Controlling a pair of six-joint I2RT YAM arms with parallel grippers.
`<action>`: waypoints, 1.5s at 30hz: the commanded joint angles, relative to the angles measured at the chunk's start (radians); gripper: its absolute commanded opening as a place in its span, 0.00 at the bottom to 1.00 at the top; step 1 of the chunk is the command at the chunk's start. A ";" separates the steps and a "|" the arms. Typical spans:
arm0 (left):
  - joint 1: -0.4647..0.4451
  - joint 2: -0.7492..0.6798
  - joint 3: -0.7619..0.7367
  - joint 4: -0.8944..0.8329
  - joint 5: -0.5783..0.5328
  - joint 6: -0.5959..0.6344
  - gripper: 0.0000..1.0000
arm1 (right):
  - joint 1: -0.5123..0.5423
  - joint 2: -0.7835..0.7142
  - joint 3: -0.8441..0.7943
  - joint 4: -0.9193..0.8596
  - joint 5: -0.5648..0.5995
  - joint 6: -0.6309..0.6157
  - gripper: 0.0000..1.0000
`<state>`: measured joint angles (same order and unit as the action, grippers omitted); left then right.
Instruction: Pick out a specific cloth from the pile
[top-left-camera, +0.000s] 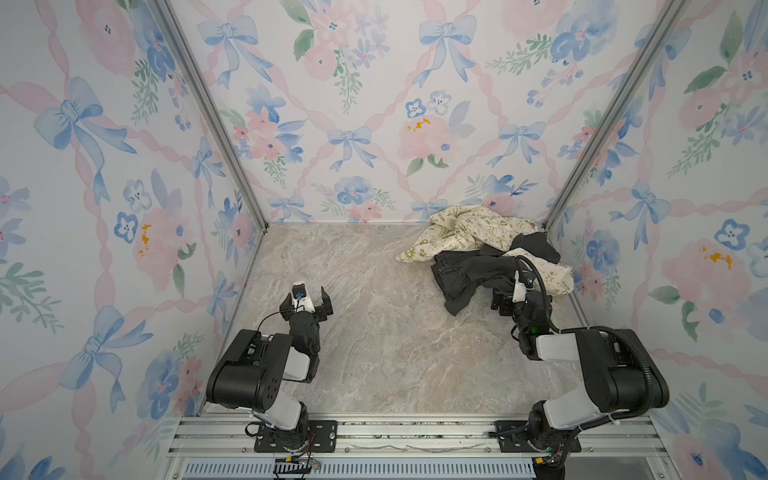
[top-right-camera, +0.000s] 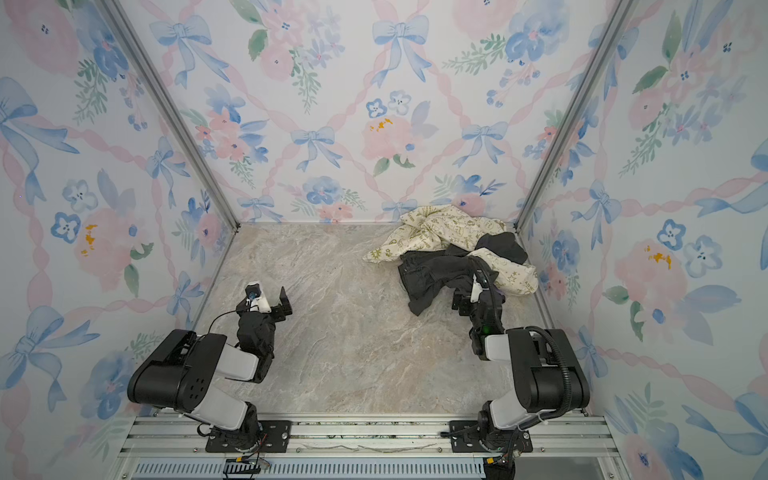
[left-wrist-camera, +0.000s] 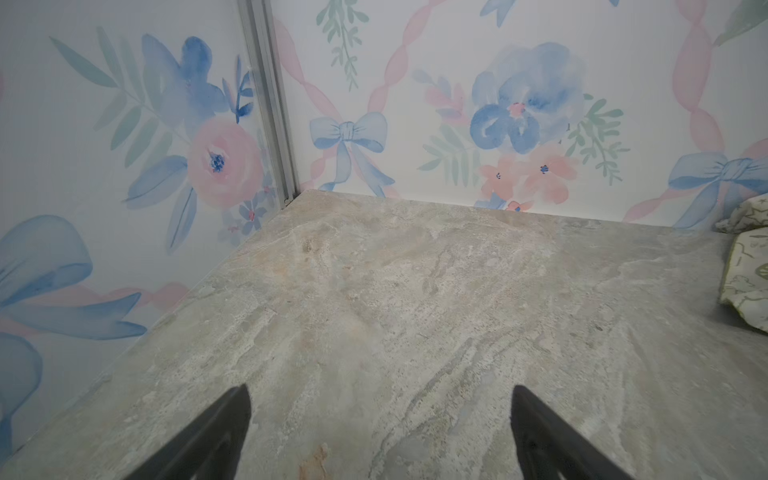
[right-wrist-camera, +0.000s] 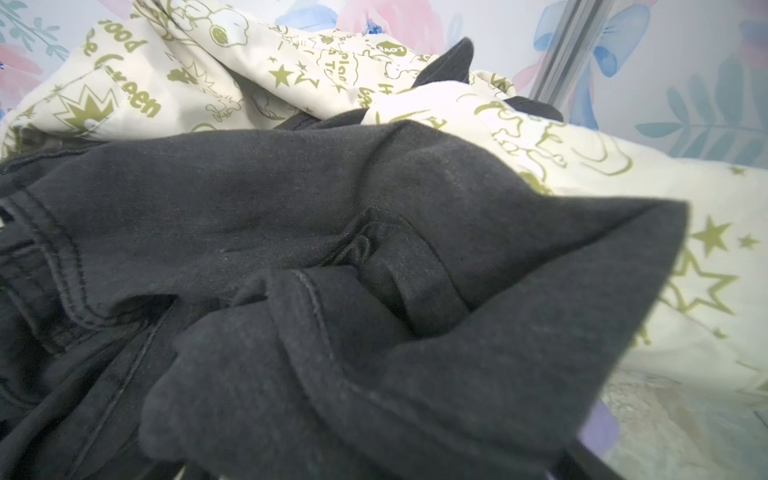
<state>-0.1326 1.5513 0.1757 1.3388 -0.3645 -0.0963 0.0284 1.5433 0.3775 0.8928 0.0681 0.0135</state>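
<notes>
Lavender shows as a small blurred patch at the lower right of the right wrist view, so the cloth (right-wrist-camera: 598, 432) seems to lie almost wholly buried under the pile (top-left-camera: 486, 249), which sits at the upper right of the table (top-left-camera: 374, 332) in both top views, against the back corner. A small bit of purple is visible beside the right gripper in the top right view. The right gripper (top-left-camera: 503, 300) is at the pile's near edge with its jaws spread wide and nothing seen pinched between them. The black garment (right-wrist-camera: 374, 249) fills nearly its whole wrist view, and the cream cloth with green print (top-left-camera: 465, 228) lies behind it. The main risk is closing on the wrong fabric: black folds hang right in front of the jaws, so a plain pinch here would likely take the black garment, or black and purple together. Pulling a buried cloth could also drag the whole heap along or tip garments toward the right wall. The left gripper (top-left-camera: 306, 296) hangs over bare table at centre left, well apart from the pile, jaws also spread and empty, so nothing holds the other clothes down.
</notes>
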 joint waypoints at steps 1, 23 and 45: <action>0.002 -0.002 0.005 0.027 0.012 0.012 0.98 | 0.011 0.005 0.015 0.013 0.010 -0.010 0.97; 0.004 -0.001 0.004 0.026 0.020 0.012 0.98 | 0.006 0.005 0.014 0.011 0.001 -0.007 0.97; -0.074 -0.340 0.265 -0.694 -0.114 -0.072 0.98 | 0.084 -0.511 0.082 -0.557 0.069 -0.004 0.97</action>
<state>-0.2073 1.2396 0.4103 0.8448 -0.5037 -0.1272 0.0998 1.1049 0.4313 0.5037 0.1246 -0.0154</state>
